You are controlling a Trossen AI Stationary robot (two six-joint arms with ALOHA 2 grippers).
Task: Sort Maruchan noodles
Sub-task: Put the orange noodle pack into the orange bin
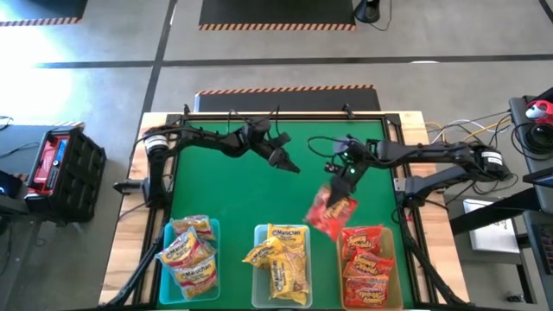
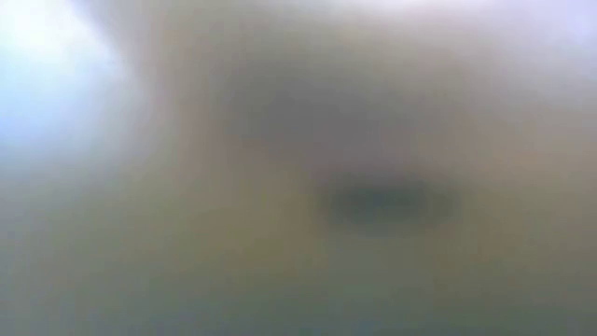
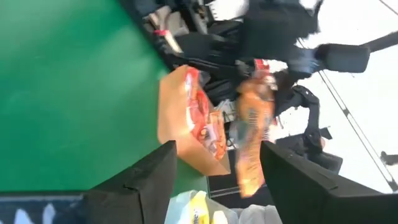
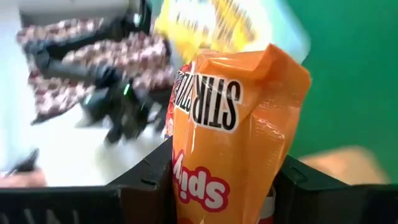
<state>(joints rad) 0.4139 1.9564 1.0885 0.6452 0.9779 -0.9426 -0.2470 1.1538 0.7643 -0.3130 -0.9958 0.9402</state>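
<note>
Right gripper (image 4: 227, 180) clamps a crinkly orange-red plastic noodle packet (image 1: 331, 210) above the green mat (image 1: 233, 190) (beside the red-filled translucent bin (image 1: 394, 259)), while the left gripper (image 3: 214, 165) hangs open, empty.

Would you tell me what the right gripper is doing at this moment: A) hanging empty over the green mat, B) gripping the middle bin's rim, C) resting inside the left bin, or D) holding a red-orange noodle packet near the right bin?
D: the right gripper is clamped on a red-orange noodle packet hanging beside the right bin, and its wrist view shows the packet between the fingers.
</note>
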